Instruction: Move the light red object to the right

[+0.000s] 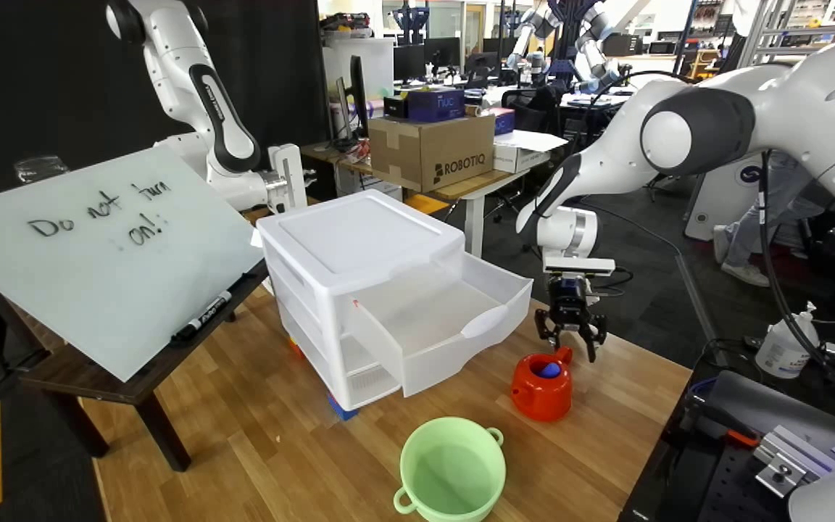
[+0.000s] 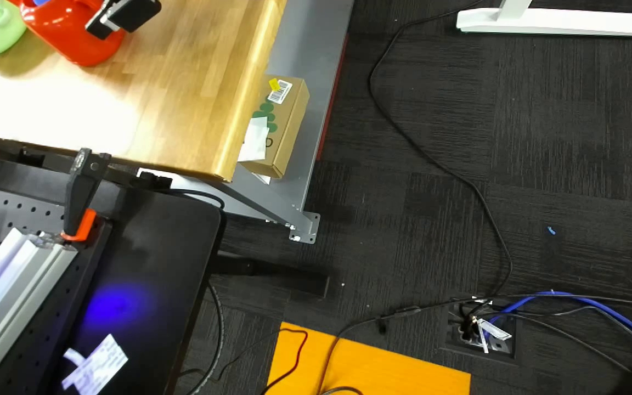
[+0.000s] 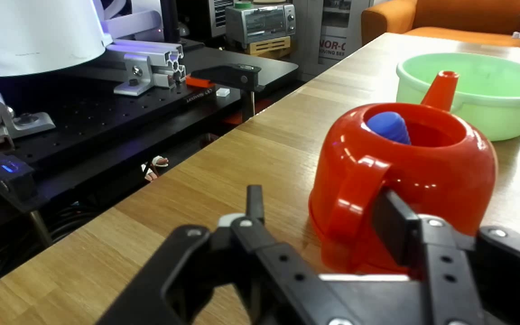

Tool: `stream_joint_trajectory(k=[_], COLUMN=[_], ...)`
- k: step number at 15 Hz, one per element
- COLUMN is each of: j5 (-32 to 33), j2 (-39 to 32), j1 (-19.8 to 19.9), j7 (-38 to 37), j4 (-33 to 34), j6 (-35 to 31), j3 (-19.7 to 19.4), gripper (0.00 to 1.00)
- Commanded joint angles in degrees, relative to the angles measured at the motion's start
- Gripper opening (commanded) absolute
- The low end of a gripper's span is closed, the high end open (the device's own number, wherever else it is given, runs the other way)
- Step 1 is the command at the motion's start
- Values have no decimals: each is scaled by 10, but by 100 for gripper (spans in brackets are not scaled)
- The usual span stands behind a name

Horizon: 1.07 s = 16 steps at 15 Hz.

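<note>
"Where's the red pot (image 1: 542,397)?"

"Upright on the table (image 1: 606,449), near the green bowl (image 1: 454,467)."

"Pointing which way?"

"Spout (image 3: 441,91) toward that bowl, handle (image 3: 355,198) toward the pincer (image 1: 572,351) — long axis runs along that line."

"Is the pincer clenched?"

"Released — fingers (image 3: 393,226) spread; whether one touches the handle, I can't tell."
</note>
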<state>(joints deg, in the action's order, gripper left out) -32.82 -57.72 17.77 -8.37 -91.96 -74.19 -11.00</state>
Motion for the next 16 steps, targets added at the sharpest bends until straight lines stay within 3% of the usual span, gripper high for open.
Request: stream_joint_trajectory(k=[1,5,7,8,16], j5=[8,6,5,4,5], j2=[-6,-8,-6,-4,5], j1=[-1,2,4,5,4], j7=[-13,-18,-20,-20,-27], j4=[12,16,15,14,14], j6=[11,19,20,20,23], j3=[2,2,2,1,-1], gripper=[34,5,0,5,5])
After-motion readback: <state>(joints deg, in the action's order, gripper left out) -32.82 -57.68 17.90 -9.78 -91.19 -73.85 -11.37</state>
